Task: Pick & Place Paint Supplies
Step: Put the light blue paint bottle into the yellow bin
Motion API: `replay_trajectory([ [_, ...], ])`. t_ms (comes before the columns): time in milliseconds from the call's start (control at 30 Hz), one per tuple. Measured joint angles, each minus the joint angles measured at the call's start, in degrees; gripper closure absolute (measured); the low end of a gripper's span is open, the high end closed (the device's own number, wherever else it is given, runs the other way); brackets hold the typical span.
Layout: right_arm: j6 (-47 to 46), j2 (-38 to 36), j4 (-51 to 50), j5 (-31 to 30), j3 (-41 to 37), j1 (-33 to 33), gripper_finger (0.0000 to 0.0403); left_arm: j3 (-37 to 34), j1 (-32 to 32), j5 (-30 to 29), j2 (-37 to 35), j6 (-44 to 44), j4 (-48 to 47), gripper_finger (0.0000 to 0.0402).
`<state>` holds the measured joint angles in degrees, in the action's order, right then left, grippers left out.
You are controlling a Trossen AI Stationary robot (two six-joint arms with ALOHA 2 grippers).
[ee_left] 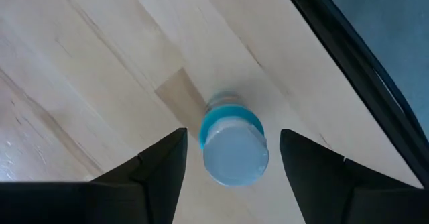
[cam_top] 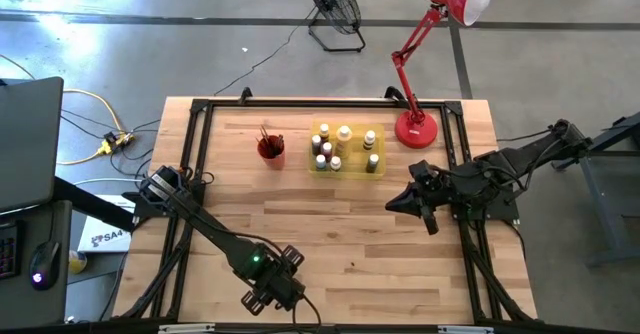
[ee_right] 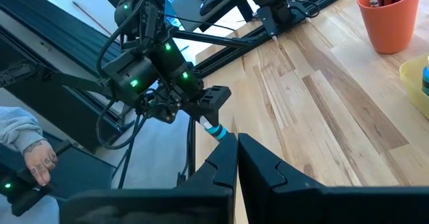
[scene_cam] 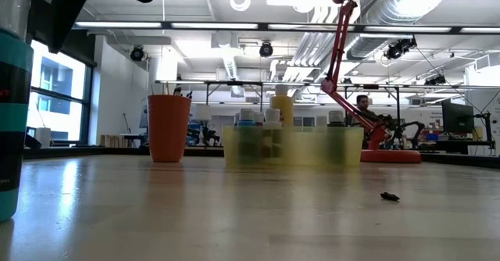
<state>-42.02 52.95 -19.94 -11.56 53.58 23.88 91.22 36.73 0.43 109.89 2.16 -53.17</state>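
Left gripper (ee_left: 231, 163) sits at the near edge of the wood-plank table (cam_top: 380, 244), fingers spread on either side of a little bottle (ee_left: 231, 143) with a teal collar and pale round cap, not squeezing it. Way across: red cup (cam_top: 270, 146) with brushes, see-through yellow tray (cam_top: 347, 164) of bottles, red lamp (cam_top: 425, 64). Right gripper (cam_top: 402, 202) is closed, empty.

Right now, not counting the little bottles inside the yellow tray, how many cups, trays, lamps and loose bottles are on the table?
red cup: 1
yellow tray: 1
red lamp: 1
loose bottle, standing between the open jaws of the left gripper: 1
Total: 4
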Motion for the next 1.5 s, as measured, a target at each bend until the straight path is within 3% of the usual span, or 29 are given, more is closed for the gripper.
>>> replay_trajectory([
  [133, 0.1, 0.0, 0.0, 0.0, 0.0, 0.0, 0.0398, 0.0, 0.0, 0.0, 0.0, -0.9, 0.0, 0.0177],
  [567, 0.2, 0.0, 0.0, 0.0, 0.0, 0.0, 0.0398, 0.0, 0.0, 0.0, 0.0, -1.0, -0.1, 0.0275],
  [1500, 0.2, 0.0, 0.0, 0.1, 0.0, 0.0, 0.0398, 0.0, 0.0, 0.1, -0.1, -7.2, -1.0, 0.0271],
])
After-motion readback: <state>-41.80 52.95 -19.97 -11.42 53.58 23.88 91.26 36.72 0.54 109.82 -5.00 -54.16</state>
